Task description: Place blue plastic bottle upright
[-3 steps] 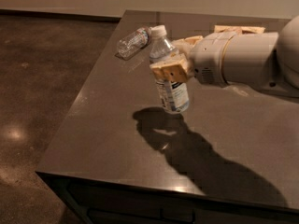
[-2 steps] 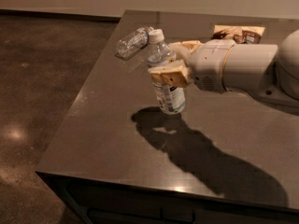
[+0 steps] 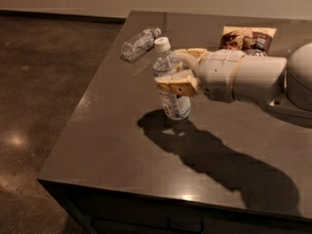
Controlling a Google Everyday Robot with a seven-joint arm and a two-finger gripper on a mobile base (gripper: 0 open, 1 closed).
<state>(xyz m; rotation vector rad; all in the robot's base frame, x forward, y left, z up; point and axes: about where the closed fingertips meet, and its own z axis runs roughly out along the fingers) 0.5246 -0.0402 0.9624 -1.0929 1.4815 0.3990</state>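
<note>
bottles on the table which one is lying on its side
The small crinkled clear bottle at the table's far left corner lies flat. The blue plastic bottle is nearly upright, gripped by the claw over mid-table.

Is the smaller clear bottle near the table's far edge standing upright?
No, the smaller clear bottle lies on its side, behind the blue plastic bottle that the gripper grips over the table.

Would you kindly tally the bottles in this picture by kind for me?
Blue plastic bottle, roughly upright, gripped around its middle by the gripper above the table: 1
Small clear water bottle, lying on its side near the table's far corner: 1
Total: 2 bottles
</note>
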